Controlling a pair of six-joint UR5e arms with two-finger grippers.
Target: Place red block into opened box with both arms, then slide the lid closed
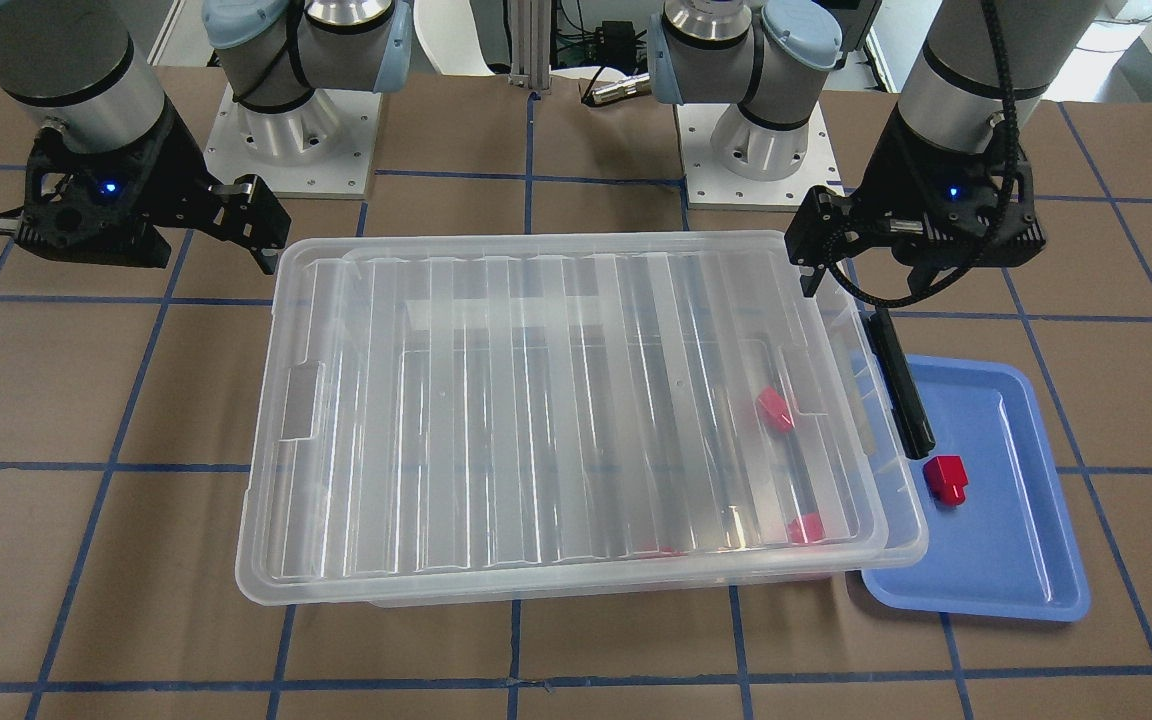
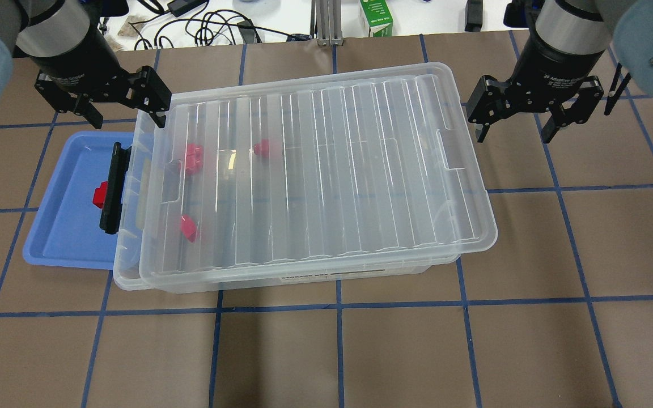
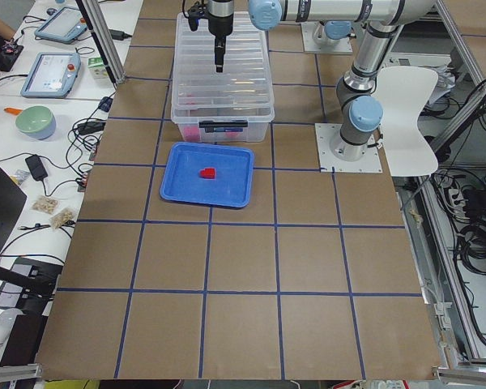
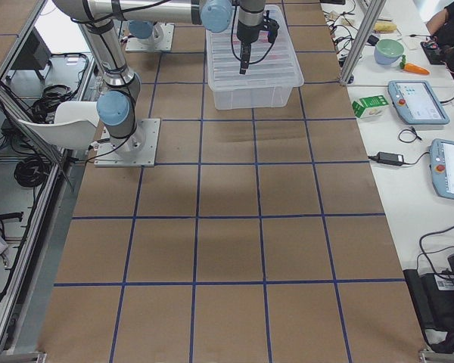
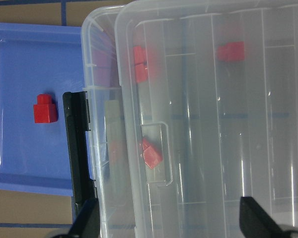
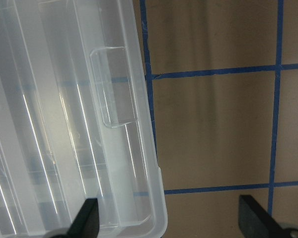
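The clear box (image 2: 304, 277) lies mid-table with the ribbed lid (image 2: 332, 170) on top, shifted so that a narrow strip by the black bar (image 2: 112, 190) stays uncovered. Three red blocks show through the lid (image 1: 536, 400), among them one (image 2: 193, 158) near the bar end and another (image 1: 774, 408). One more red block (image 2: 98, 195) sits in the blue tray (image 2: 60, 226), also seen in the left wrist view (image 5: 44, 109). My left gripper (image 2: 128, 120) hangs open above the bar-end corner. My right gripper (image 2: 512, 133) hangs open just off the opposite short end. Both hold nothing.
The blue tray (image 1: 1006, 540) lies partly under the box's bar end. Both arm bases (image 1: 306, 130) stand at the table's robot side. A green carton (image 2: 376, 16) and cables lie beyond the far edge. Blue tape lines grid the brown tabletop.
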